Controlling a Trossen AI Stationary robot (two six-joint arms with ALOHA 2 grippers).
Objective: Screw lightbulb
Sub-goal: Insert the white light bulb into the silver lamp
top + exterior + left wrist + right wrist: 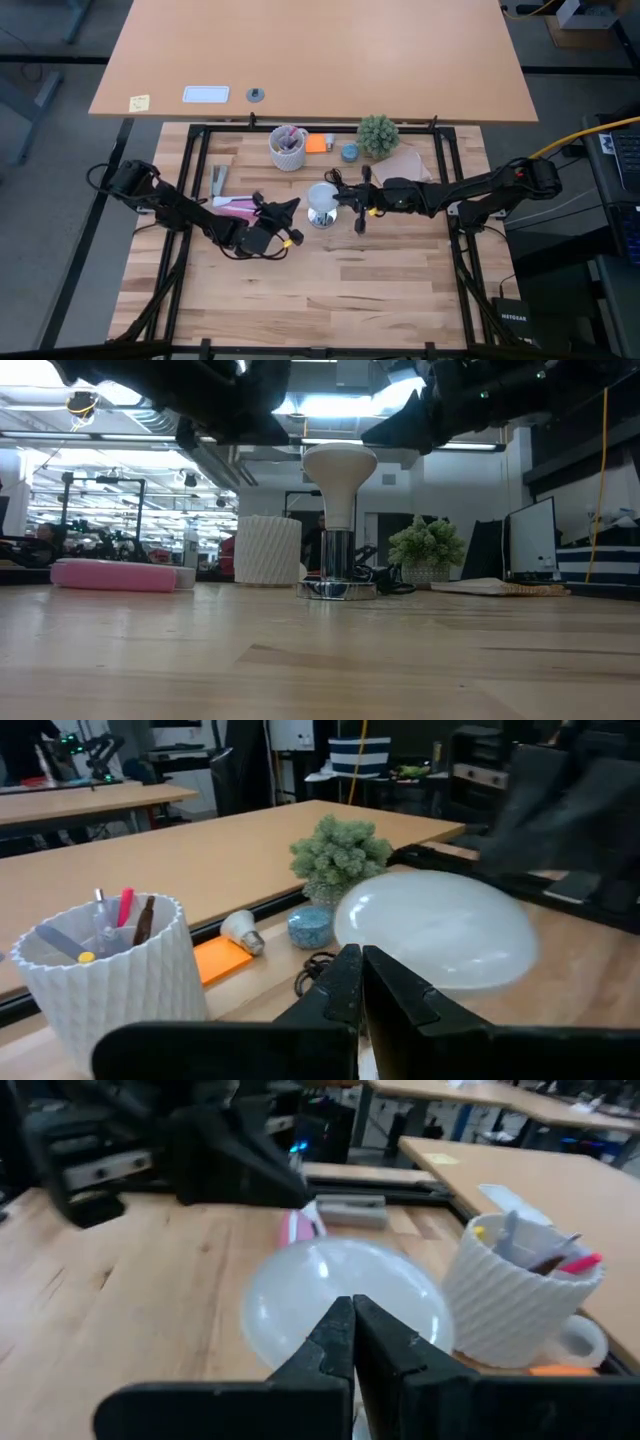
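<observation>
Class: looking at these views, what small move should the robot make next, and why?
Probably open one end effector, say the right, and close it around the lightbulb. The bulb stands upright in its silvery fitting; both end effectors, including the left, flank it shut, gripping nothing.

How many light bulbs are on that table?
2. The big white lightbulb stands upright in the silvery fitting mid-table, between both arms. A smaller bulb lies beside the orange pad, near the white cup. Others may be hidden.

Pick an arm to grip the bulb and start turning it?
Slight edge to right, as a judgement. The right gripper sits just beside the lightbulb standing upright in its silvery fitting. The left gripper is also close. Both show shut fingers, so either must open first.
</observation>
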